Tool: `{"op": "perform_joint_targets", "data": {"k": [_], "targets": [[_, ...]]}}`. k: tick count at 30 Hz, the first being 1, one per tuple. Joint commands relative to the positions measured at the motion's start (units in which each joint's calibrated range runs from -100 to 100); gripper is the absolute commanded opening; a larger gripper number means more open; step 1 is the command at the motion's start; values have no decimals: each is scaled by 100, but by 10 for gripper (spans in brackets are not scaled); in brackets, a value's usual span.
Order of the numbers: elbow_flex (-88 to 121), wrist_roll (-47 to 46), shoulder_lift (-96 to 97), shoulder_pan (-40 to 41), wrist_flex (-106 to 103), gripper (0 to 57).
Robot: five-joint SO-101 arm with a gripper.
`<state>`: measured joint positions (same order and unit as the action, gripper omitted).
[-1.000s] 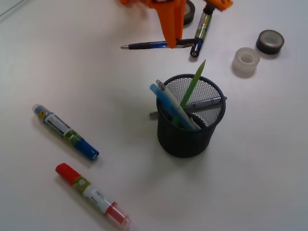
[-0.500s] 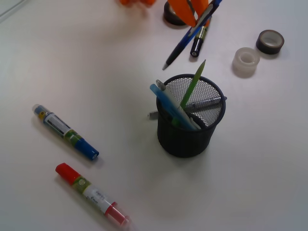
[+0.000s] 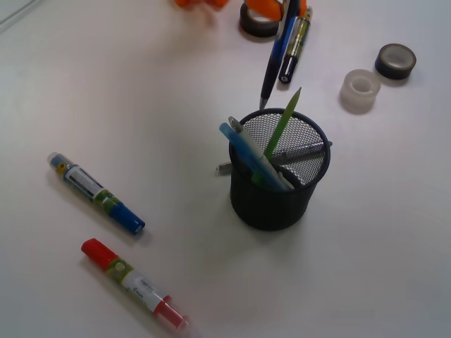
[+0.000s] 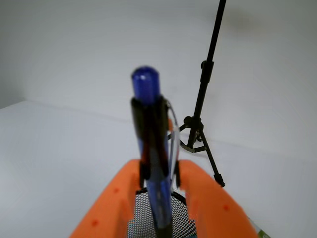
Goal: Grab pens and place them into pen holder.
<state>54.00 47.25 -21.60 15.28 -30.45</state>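
Above a black mesh pen holder [image 3: 279, 169] on a white table [image 3: 141, 105], the orange gripper [image 4: 159, 178] clamps a dark blue pen [image 3: 274, 62], tip down.

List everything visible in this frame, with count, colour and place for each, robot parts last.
black wire-mesh pen holder: one, centre of the table.
pens in the holder: lime green pen, translucent light blue pen; others unclear.
grey pen: one, lying on the table behind the holder.
dark blue pen: one, gripped, tip down just behind the holder.
thick blue-capped marker: one, left.
thick red-capped marker: one, lower left.
black-capped marker: one, top, beside the held pen.
tape rolls: clear, dark, another dark at the top edge.
black tripod: one, wrist view background.
orange gripper: shut on the dark blue pen.
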Motion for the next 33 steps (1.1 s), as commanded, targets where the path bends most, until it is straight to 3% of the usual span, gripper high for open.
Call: {"op": "perform_joint_targets", "data": {"k": [1, 9, 21, 29, 33], "targets": [[-699, 49, 677, 31, -664, 4], [-1369, 298, 2148, 31, -1565, 4], [-1396, 728, 2743, 31, -1600, 6], [-1396, 640, 2717, 23, -1583, 114], [-1532, 523, 2692, 23, -1548, 198]]}}
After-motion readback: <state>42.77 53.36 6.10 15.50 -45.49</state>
